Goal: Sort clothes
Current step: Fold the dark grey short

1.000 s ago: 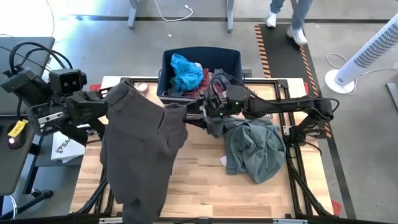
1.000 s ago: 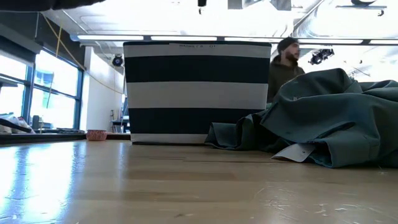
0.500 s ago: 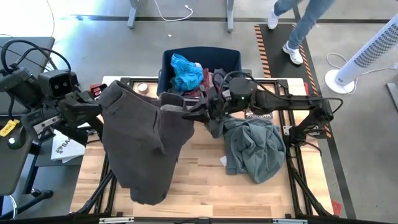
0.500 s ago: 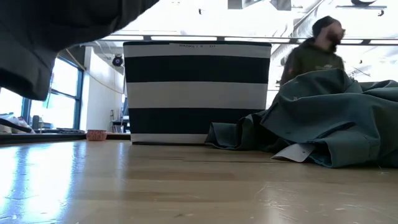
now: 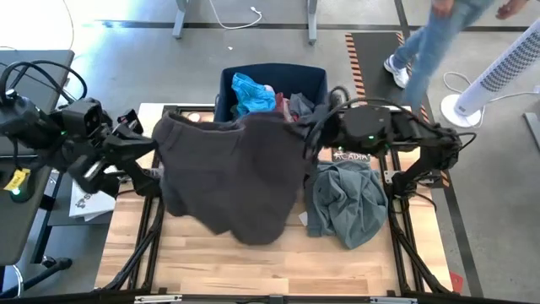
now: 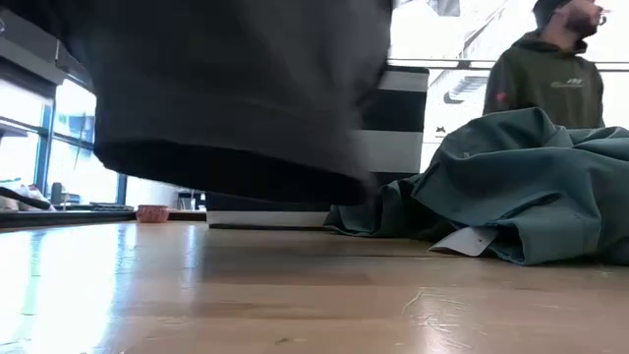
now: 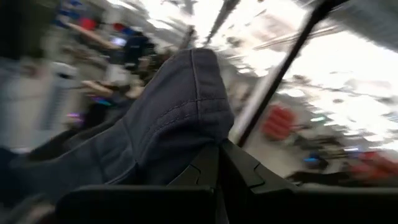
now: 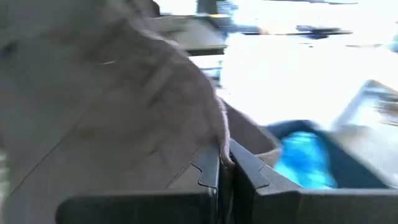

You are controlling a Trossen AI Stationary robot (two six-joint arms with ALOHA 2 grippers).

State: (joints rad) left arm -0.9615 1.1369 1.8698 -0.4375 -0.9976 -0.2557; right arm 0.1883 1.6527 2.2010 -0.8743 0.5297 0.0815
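high view: trousers (image 5: pixel 240 181), earlier draped from the left gripper (image 5: pixel 154 143) alone, are now clamped at both ends, right gripper (image 5: pixel 305 139) newly closed, stretched above the table (image 5: pixel 253 257) before the bin (image 5: pixel 314 83), ready for sorting.

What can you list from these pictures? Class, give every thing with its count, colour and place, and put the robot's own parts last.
trousers: one, dark grey-brown, held up spread between both arms above the table
shirt: one, grey-green, crumpled on the table's right part
bin: one, navy, white stripes in the low view, at the table's far edge
blue piece: one, bright blue, in the bin
maroon piece: one, in the bin beside the blue one
table: one, light wood
fan: one, white, on the floor at far right
person: one, olive hoodie, behind the table
left gripper: fingers shut on the trousers' left end
right gripper: fingers shut on the trousers' right end
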